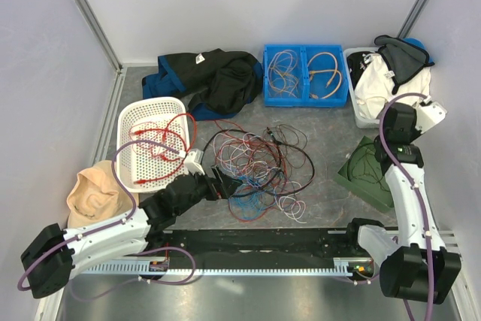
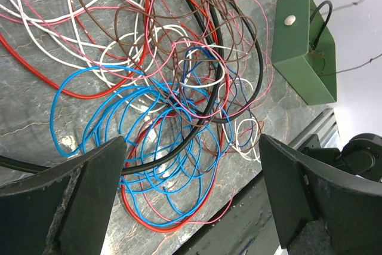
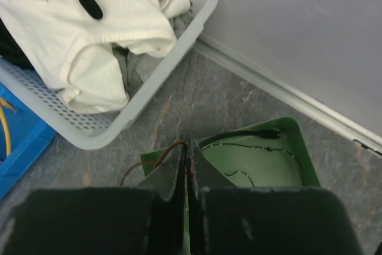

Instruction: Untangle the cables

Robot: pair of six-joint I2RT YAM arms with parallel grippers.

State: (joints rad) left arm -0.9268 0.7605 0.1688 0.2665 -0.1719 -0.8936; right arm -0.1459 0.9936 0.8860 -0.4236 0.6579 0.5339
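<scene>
The cables (image 1: 259, 163) lie as a loose tangle of red, brown, white, pink, black and blue wires mid-table. In the left wrist view the cables (image 2: 173, 76) spread below my left gripper (image 2: 191, 147), which is open, with its fingers (image 2: 89, 195) straddling the blue loops (image 2: 149, 147). It sits at the tangle's near-left edge in the top view (image 1: 218, 184). My right gripper (image 3: 186, 147) is shut on a thin brown wire (image 3: 155, 159) above the green tray (image 3: 262, 165), which holds thin black wires. This gripper also shows at the right of the top view (image 1: 392, 146).
A white basket (image 1: 126, 122) with red wires stands at the left. A blue bin (image 1: 304, 99) with wires stands at the back. A laundry basket (image 3: 119, 117) of clothes is back right, a dark jacket (image 1: 210, 77) back left, a beige cloth (image 1: 94, 193) near left.
</scene>
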